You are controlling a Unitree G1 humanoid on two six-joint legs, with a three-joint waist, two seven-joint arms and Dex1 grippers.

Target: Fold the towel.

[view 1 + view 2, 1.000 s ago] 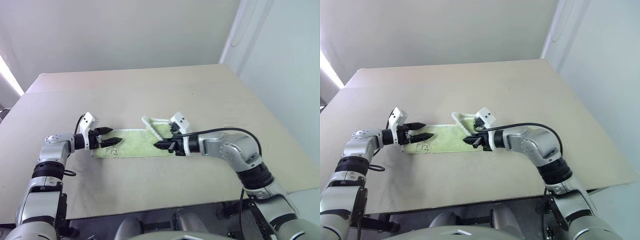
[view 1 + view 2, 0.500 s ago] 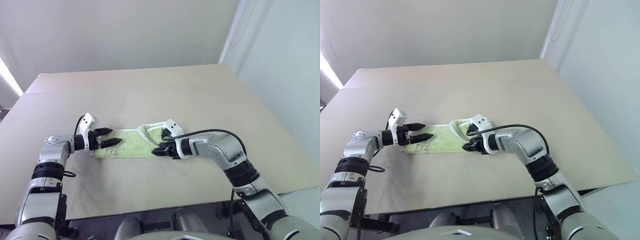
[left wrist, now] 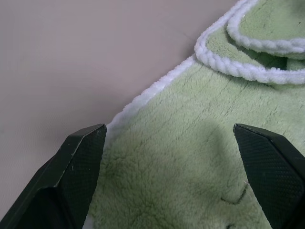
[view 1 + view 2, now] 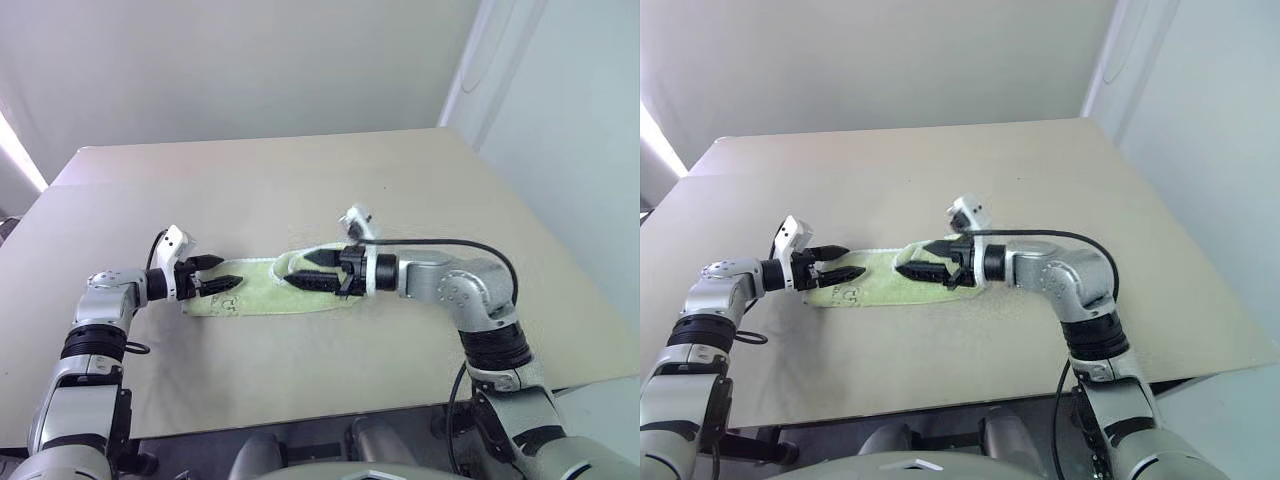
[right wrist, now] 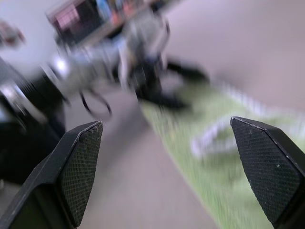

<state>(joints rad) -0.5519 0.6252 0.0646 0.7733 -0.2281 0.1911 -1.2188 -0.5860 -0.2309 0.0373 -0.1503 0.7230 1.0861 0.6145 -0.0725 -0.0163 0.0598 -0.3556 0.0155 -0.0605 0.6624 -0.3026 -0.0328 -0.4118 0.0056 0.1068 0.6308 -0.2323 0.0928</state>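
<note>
Right tool (image 4: 306, 270) now open, off towel (image 4: 262, 288)

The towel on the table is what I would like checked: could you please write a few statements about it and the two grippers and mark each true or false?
1. The towel lies on the table as a long, narrow strip. True.
2. The right gripper is clamped shut on the towel. False: its fingers stand open and hold nothing.
3. The left gripper is open at the towel's left end. True.
4. The towel hangs over the table's front edge. False: it lies wholly on the tabletop, well back from that edge.
5. The towel has a whitish border. True.
6. The right gripper points away from the left gripper. False: it points toward it, over the towel.
</note>
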